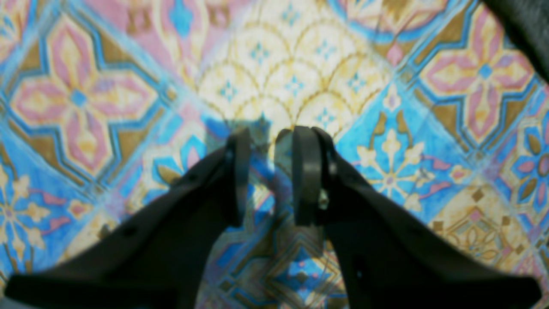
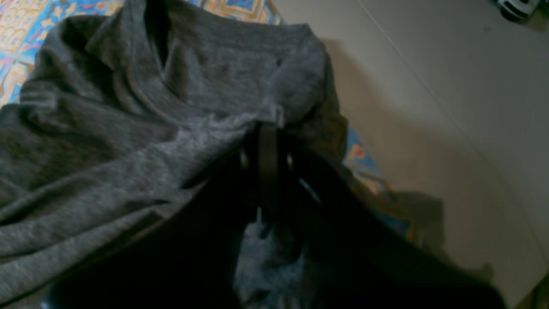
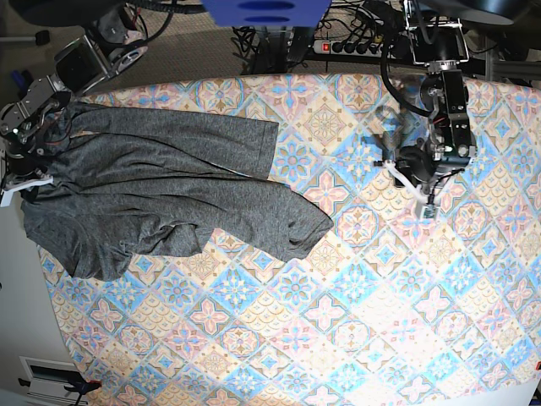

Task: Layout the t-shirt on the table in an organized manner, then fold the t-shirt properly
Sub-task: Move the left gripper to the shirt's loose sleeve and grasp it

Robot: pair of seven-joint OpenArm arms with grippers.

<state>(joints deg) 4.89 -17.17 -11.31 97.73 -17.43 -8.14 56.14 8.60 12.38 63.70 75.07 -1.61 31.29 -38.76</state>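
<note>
item: t-shirt (image 3: 161, 199), heathered dark grey, plain. location: nine o'clock side of the table (image 3: 355, 338) in the base view, lying rumpled and spread sideways; one sleeve-like flap reaches toward three o'clock at mid-table, and the nine o'clock edge of the cloth hangs just past the table rim. creases throughout; not flat.

item: right gripper (image 2: 268, 141). jaws pressed together on a bunched fold of the t-shirt's edge, seen from its wrist camera, with bare floor (image 2: 450, 86) beyond toward three o'clock.

item: left gripper (image 1: 268, 171). jaws parted a little, nothing between them; it hovers over bare patterned cloth at the two o'clock part of the table, well apart from the garment. only a dark corner of fabric shows at one o'clock in its wrist view.

step in hand, as judged: laying out, not folding. next move likely calls for the left arm to cross to the shirt and take an opposite edge, so both can pull it flat and further onto the table.
</note>
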